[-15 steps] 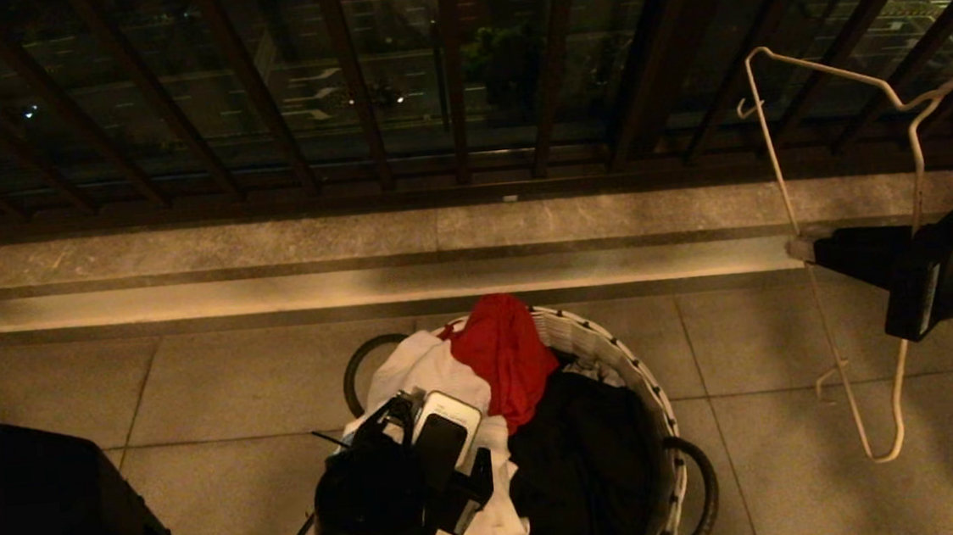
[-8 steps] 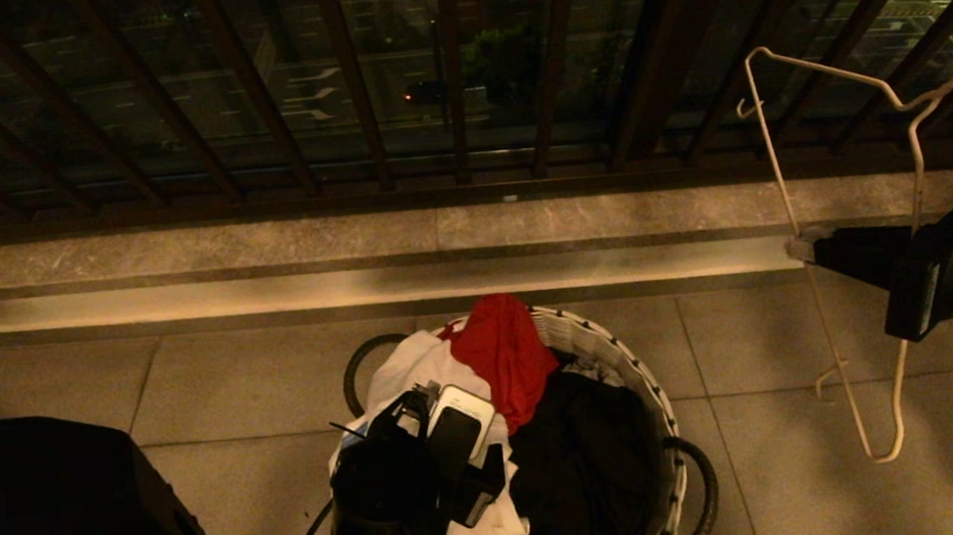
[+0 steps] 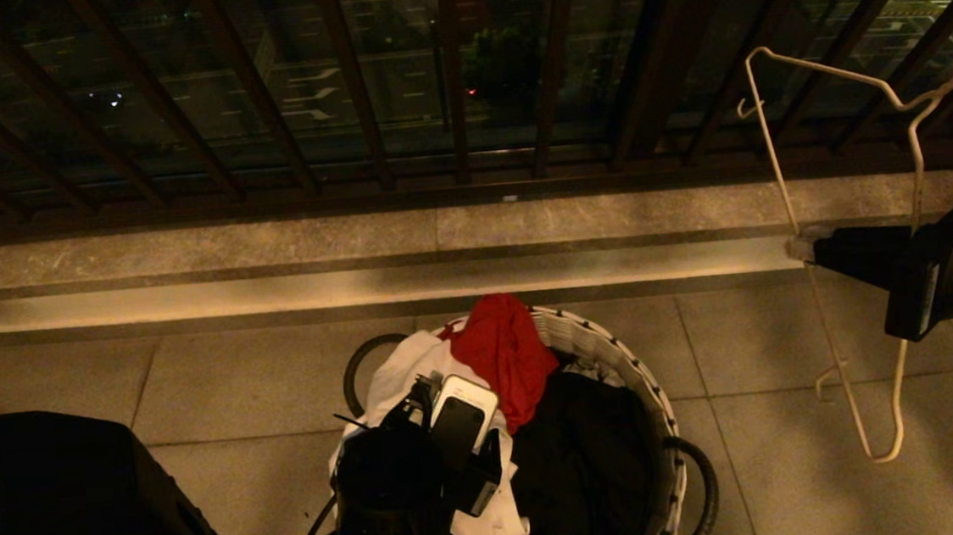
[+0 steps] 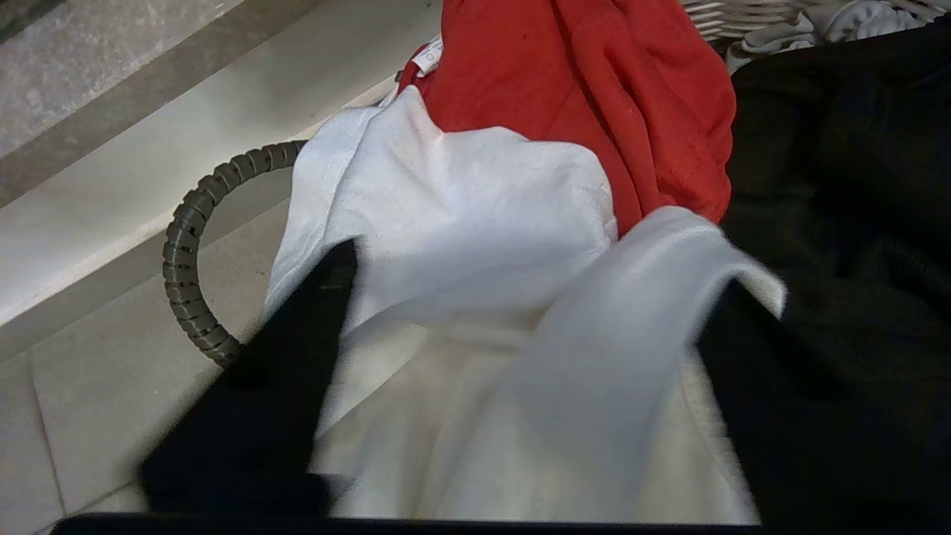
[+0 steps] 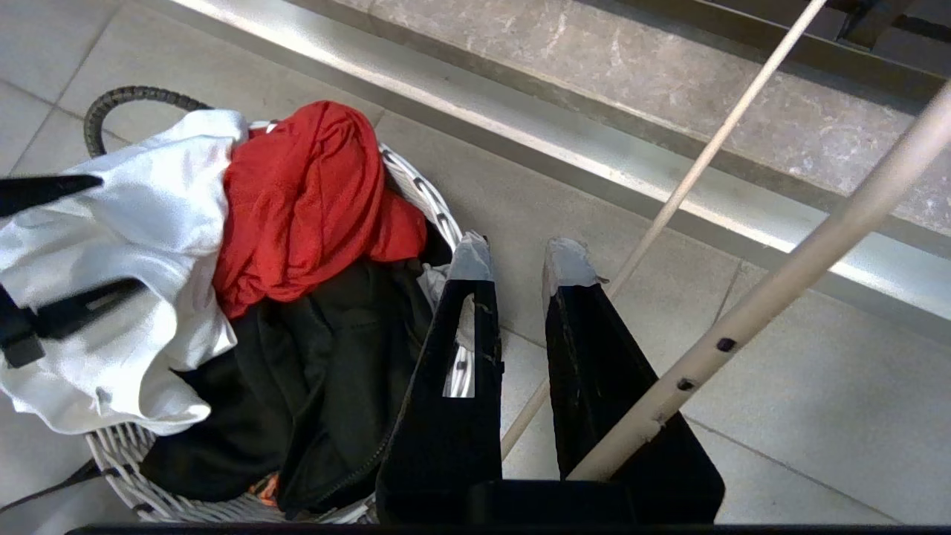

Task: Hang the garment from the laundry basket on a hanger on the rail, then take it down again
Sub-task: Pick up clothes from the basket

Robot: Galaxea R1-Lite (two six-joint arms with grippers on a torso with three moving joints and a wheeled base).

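One basket (image 3: 611, 350), three cloths, one hanger (image 3: 785, 192)

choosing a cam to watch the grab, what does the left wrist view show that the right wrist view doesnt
Only the left wrist view: up close, a fold of the garment lying between the fingers of the open left claw, and a small tag at the edge of the red cloth.
Only the right wrist view: the right claw closed on the thin wire of the hanger, and the hanger's other side with its dark spots.
Both: the garment, red cloth, black cloth, and the laundry basket with one handle.
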